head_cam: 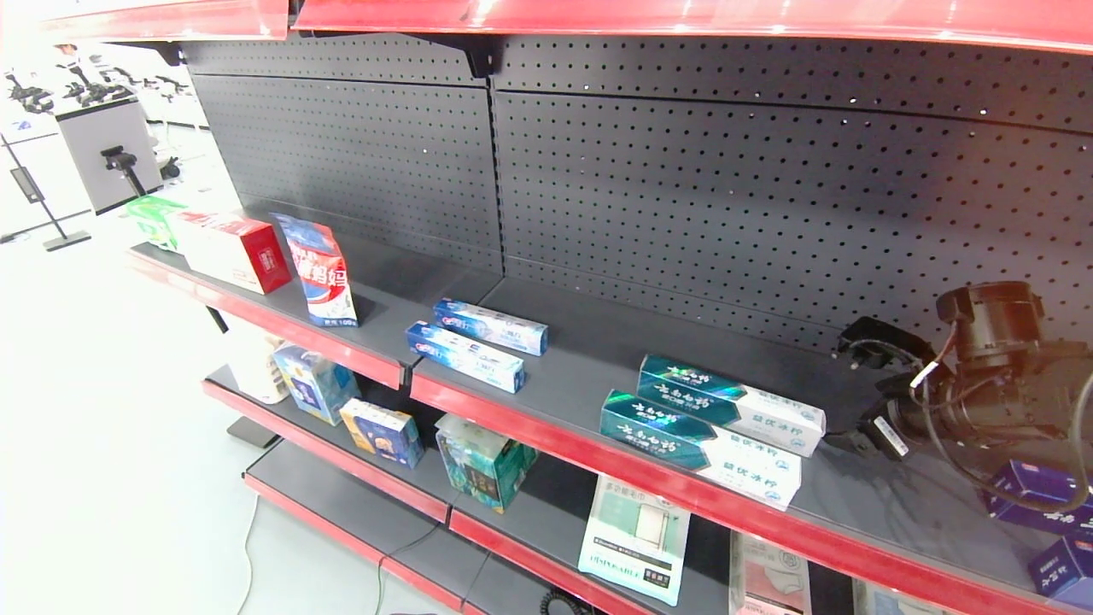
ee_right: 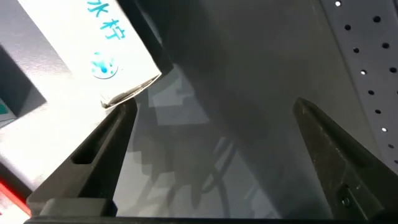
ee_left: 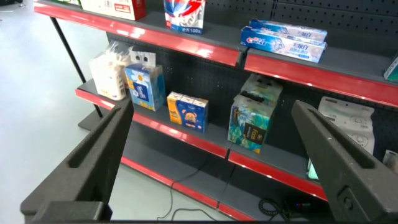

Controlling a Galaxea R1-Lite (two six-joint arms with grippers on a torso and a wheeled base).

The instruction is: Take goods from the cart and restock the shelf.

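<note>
Shelf top point(head_cam: 598, 342): right claw point(head_cam: 858, 389) low, splayed.

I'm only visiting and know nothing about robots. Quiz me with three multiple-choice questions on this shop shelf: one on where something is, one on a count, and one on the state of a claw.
1. Where is the right claw?
A) on the floor
B) at the upper shelf, beside the green toothpaste boxes
C) at the lowest shelf

2. How many blue toothpaste boxes lie on that shelf?
A) one
B) two
C) four

3. What state is the right claw in?
A) open and empty
B) shut on a box
C) shut on a pouch

Answers:
1 B: the head view shows it next to the green boxes' white ends.
2 B: two lie side by side near the shelf's front edge.
3 A: the right wrist view shows its fingers apart, with bare shelf between them.
</note>
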